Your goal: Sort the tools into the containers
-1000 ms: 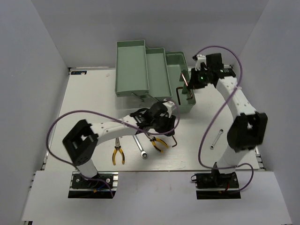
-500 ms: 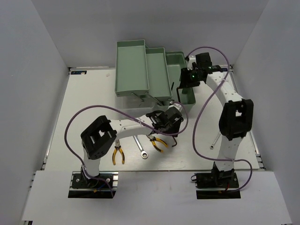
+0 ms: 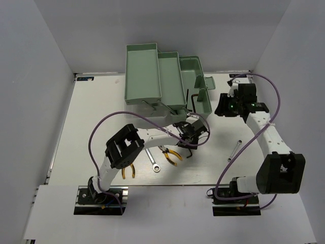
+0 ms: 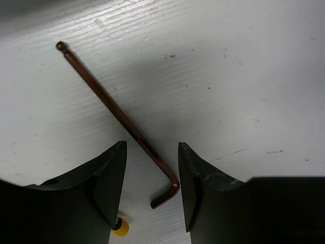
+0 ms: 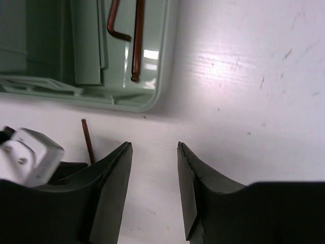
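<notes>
- White bench (image 3: 91, 127), lightly scuffed.
- Pale green toolbox (image 3: 143, 71) at the far middle, trays folded out.
- Yellow-handled pliers (image 3: 171, 155) near the front; a second pair (image 3: 128, 172) further left.
- Long wrench (image 3: 154, 162) between them; short wrench (image 3: 233, 151) well apart, right.
- Dark-red hex key (image 4: 109, 103) lying flat.

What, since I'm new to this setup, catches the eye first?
The pale green toolbox, trays fanned open, at the far middle of the table. Just in front of it, the left gripper hangs open over a dark-red hex key lying flat. Yellow-handled pliers and a wrench lie nearby.
</notes>
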`<state>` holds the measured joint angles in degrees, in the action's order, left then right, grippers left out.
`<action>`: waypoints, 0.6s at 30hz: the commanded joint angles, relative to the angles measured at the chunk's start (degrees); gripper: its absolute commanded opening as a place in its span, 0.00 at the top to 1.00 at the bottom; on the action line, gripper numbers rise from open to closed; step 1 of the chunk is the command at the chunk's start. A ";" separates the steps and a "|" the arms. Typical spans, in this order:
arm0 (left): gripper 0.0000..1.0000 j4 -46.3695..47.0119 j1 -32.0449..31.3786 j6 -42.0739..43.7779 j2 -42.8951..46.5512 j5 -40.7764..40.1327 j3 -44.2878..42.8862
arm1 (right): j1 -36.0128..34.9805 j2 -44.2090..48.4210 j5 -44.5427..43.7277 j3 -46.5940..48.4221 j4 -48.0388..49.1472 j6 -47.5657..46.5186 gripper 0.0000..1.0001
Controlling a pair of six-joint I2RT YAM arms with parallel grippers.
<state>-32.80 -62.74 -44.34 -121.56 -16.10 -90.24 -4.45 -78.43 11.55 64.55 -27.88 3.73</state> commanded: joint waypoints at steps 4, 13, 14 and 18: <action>0.46 -5.78 -0.80 -4.53 -0.43 -3.85 -2.57 | 3.65 4.87 3.04 -5.93 3.36 1.63 0.53; 0.52 -12.20 -2.39 -5.94 -4.21 -3.85 -4.07 | 10.07 9.87 8.66 -11.37 3.45 4.27 0.52; 0.52 -12.81 -2.91 -5.94 -5.69 -3.85 -4.77 | 10.33 9.88 9.10 -11.55 3.53 4.71 0.52; 0.57 -16.85 -3.53 -5.94 -8.87 -3.85 -7.40 | 12.61 11.80 11.38 -12.52 3.36 5.33 0.52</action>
<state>-43.81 -65.12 -49.17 -125.95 -21.91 -97.23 6.66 -68.86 19.31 52.84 -26.22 7.62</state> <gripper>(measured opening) 0.437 0.483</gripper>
